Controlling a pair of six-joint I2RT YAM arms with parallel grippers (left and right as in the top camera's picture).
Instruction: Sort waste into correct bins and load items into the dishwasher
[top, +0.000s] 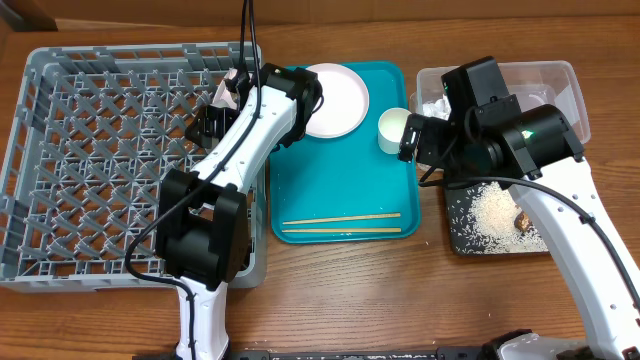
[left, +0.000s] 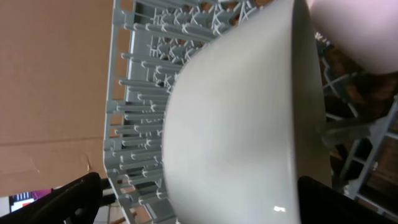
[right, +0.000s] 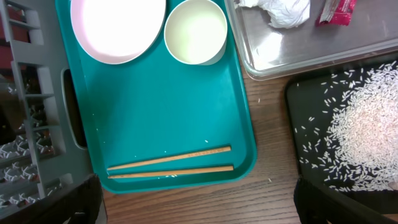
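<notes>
Overhead, the left arm stretches over the right wall of the grey dish rack (top: 90, 150). The left gripper (top: 212, 118) is spread wide around the pale bowl (left: 236, 124) inside the rack, perhaps brushing one side. The right gripper (right: 199, 198) hangs open, empty, above the wooden table (top: 330, 290), between the teal tray (top: 340, 180) and the black tray (top: 460, 235).

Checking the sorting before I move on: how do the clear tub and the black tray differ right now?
The clear tub holds a crumpled tissue and a red wrapper; the black tray holds loose rice. The tub is see-through, the tray opaque black. Both are rectangular and sit beside the teal tray.
</notes>
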